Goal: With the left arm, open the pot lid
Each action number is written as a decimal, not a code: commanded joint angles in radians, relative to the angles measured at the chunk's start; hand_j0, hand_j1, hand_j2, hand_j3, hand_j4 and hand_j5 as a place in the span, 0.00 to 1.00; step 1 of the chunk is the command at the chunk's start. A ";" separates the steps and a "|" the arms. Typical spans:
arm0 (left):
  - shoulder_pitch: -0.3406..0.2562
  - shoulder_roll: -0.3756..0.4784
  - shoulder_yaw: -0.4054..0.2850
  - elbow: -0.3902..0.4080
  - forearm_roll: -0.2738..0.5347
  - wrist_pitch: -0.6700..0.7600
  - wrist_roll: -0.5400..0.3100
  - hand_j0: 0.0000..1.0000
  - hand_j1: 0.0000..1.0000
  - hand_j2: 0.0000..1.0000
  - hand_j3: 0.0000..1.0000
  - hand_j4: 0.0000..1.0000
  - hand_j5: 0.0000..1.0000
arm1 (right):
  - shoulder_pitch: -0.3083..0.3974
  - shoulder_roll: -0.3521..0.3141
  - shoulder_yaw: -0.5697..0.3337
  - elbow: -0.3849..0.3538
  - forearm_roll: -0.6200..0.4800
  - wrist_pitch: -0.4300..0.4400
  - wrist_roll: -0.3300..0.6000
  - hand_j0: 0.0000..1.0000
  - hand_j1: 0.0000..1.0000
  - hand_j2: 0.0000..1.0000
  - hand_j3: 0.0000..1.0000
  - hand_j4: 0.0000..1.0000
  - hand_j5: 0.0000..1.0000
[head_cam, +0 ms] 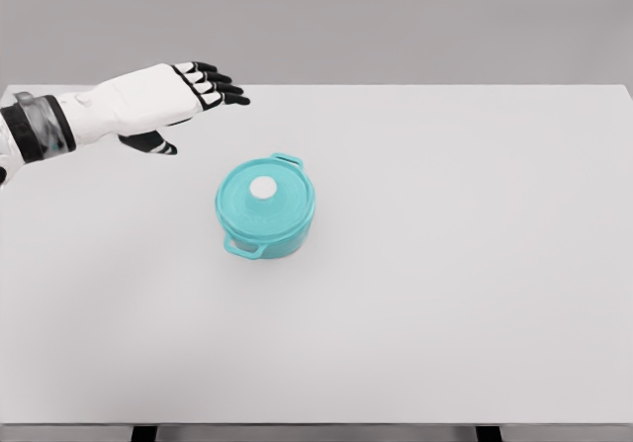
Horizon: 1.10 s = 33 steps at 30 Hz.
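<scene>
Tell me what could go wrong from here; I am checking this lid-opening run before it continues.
1. The left hand is open, up and left of the pot, so it could miss the small white knob.
2. The pot stands free on the smooth table; a sideways push might slide it instead of lifting the lid.

Pot (267,217) – smooth teal enamel look, slight sheen; table (445,264) – matt pale grey.

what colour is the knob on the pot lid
White, on a teal lid; the knob shows clearly in the head view.
</scene>
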 commanded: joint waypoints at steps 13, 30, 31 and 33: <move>-0.015 -0.053 -0.151 -0.002 0.021 0.003 0.001 1.00 1.00 1.00 1.00 1.00 1.00 | 0.000 0.000 0.001 0.000 0.000 0.000 0.000 1.00 1.00 1.00 1.00 1.00 1.00; -0.015 -0.042 -0.194 -0.003 0.018 0.003 0.001 1.00 1.00 1.00 1.00 1.00 1.00 | 0.000 0.000 0.001 0.000 -0.002 0.000 0.000 1.00 1.00 1.00 1.00 1.00 1.00; -0.017 -0.042 -0.194 -0.003 0.020 0.003 0.001 1.00 1.00 1.00 1.00 1.00 1.00 | 0.000 0.000 -0.001 0.000 0.000 0.000 0.000 1.00 1.00 1.00 1.00 1.00 1.00; -0.032 -0.044 -0.194 -0.003 0.021 0.003 0.001 1.00 1.00 1.00 1.00 1.00 1.00 | 0.000 0.000 -0.001 0.000 0.000 -0.001 0.000 1.00 1.00 1.00 1.00 1.00 1.00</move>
